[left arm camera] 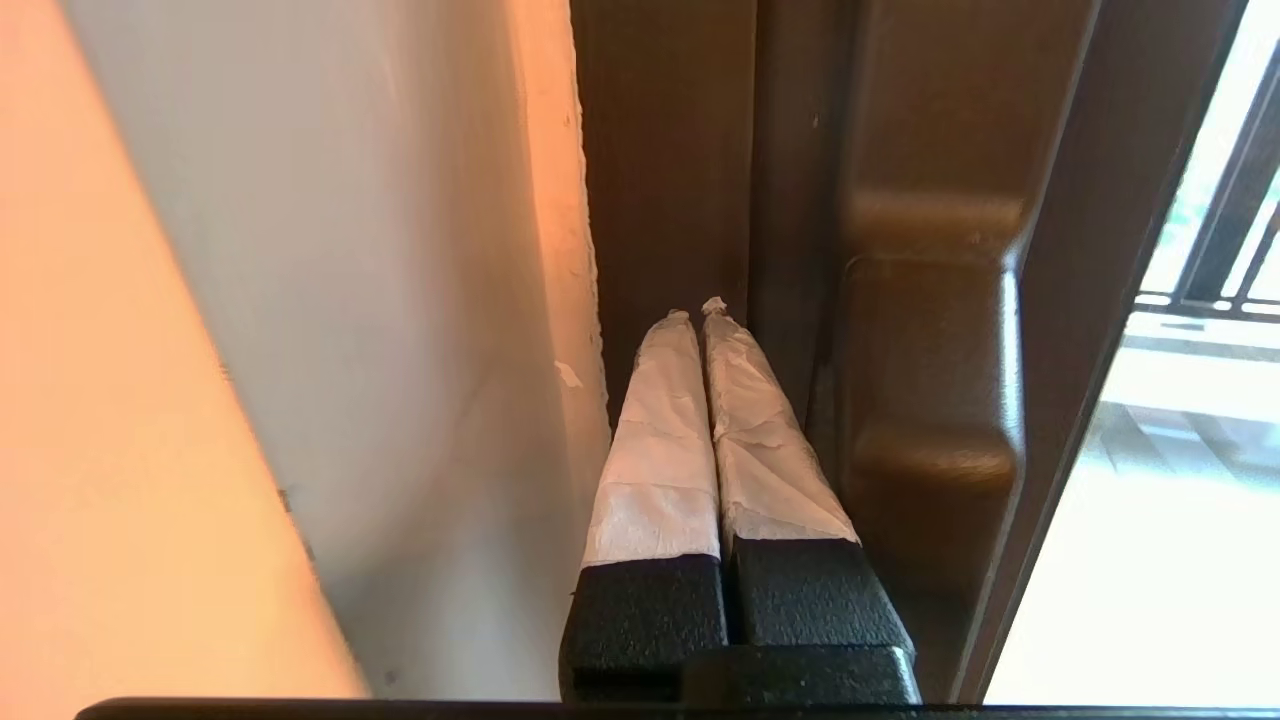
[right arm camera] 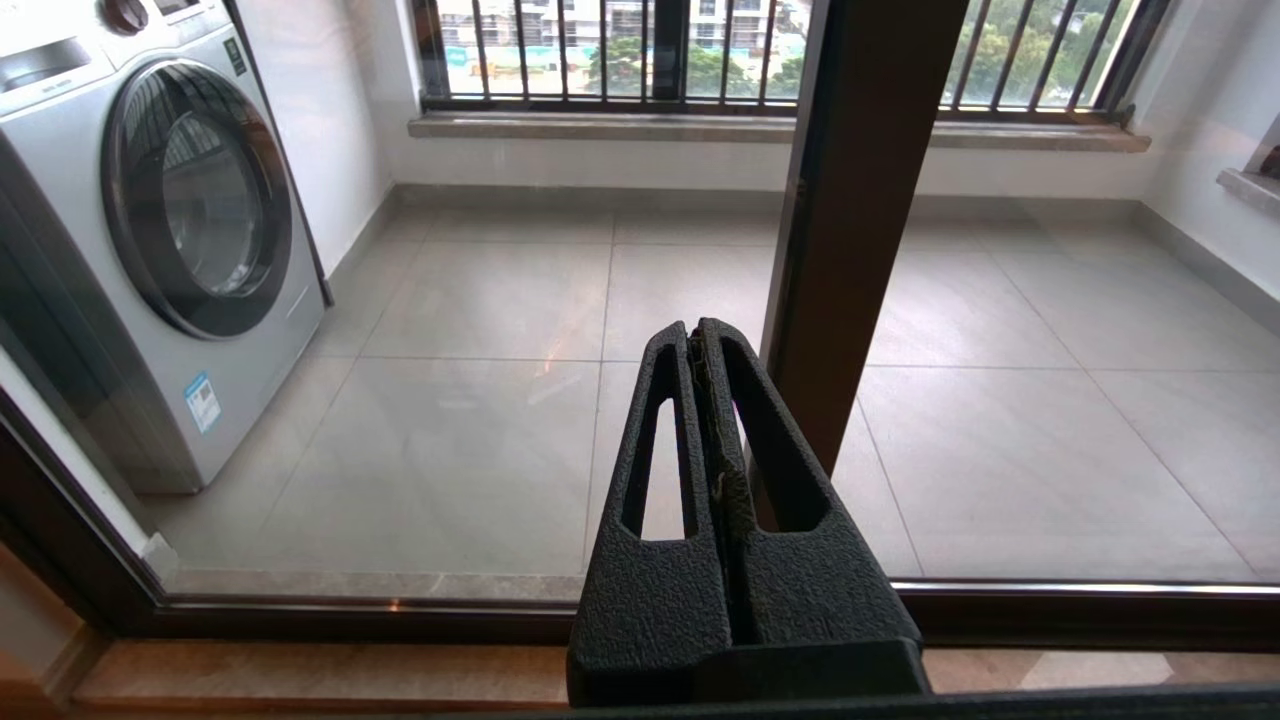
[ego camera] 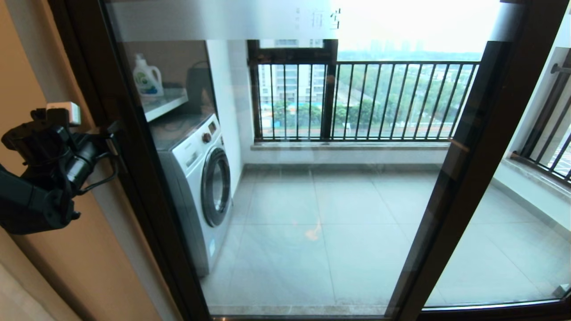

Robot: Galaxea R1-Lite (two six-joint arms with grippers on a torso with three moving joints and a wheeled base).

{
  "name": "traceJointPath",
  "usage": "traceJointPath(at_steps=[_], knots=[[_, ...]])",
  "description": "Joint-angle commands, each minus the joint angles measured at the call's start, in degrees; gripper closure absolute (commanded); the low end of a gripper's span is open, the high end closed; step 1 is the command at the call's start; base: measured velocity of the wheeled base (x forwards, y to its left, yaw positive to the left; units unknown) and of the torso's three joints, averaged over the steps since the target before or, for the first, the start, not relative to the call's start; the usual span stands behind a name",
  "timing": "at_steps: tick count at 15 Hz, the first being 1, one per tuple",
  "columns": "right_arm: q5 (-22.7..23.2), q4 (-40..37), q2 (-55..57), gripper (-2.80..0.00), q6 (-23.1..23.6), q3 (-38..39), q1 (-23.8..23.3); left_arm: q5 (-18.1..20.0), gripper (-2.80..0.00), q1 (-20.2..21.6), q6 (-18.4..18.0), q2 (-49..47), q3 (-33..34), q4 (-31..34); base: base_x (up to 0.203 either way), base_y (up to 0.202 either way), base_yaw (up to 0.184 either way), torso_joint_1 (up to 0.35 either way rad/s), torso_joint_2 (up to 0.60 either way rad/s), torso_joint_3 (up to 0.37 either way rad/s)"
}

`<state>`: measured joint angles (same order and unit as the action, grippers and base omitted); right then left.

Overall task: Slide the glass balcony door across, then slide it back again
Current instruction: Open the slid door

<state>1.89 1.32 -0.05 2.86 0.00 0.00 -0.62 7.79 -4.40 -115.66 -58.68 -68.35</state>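
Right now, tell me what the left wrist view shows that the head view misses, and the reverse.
Left wrist only: the left gripper with its taped fingers shut, wedged between the wall and the glass balcony door beside its handle. Head only: the washing machine, detergent bottle and frosted top strip. Both: the door's brown frame, the railing.

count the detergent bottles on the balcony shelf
1. A white detergent bottle with a green label stands on the shelf above the washing machine, seen through the glass balcony door. Others may be hidden.
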Motion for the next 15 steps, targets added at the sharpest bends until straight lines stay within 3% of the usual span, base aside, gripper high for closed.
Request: traceJointPath(at_steps=[1,15], knots=[[0.04,0.0,-0.04,0.0,0.04,0.6,0.0,0.01,0.0,-2.85,0.08,0.85,1.7,-0.45,0.0,0.0,0.0,0.0,0.0,0.0],[0.04,0.0,-0.04,0.0,0.04,0.53,0.0,-1.75,0.0,-8.48,0.15,0.52,2.26,-0.45,0.0,0.0,0.0,0.0,0.0,0.0]])
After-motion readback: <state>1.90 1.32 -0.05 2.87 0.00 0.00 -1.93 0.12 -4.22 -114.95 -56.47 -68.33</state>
